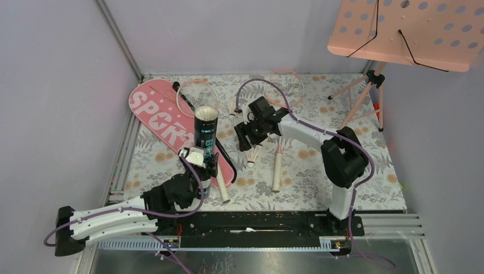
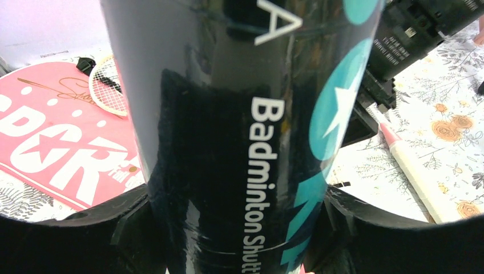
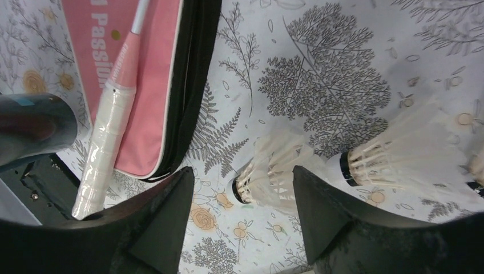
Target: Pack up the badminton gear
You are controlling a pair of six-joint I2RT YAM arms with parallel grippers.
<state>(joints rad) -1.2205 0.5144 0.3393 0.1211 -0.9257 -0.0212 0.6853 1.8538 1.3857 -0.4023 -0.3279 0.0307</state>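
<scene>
My left gripper (image 2: pixel 240 200) is shut on the long black tube (image 2: pixel 240 137) and holds it upright (image 1: pixel 206 128) over the pink "SPORT" cover (image 1: pixel 162 120). My right gripper (image 3: pixel 240 194) is open and points down at the mat. A white feather shuttlecock (image 3: pixel 274 171) lies just beyond its fingertips, between them. A second shuttlecock (image 3: pixel 394 154) lies to the right. One pink racket (image 1: pixel 194 97) lies across the cover, its white handle (image 3: pixel 108 137) next to the tube. The other racket (image 1: pixel 285 85) lies at the back, its handle (image 1: pixel 277 168) towards me.
A pink perforated music stand (image 1: pixel 405 28) on tripod legs (image 1: pixel 365 94) stands at the back right. The floral mat (image 1: pixel 342 114) covers the table between grey walls. A black rail (image 1: pixel 257 220) runs along the near edge by the arm bases.
</scene>
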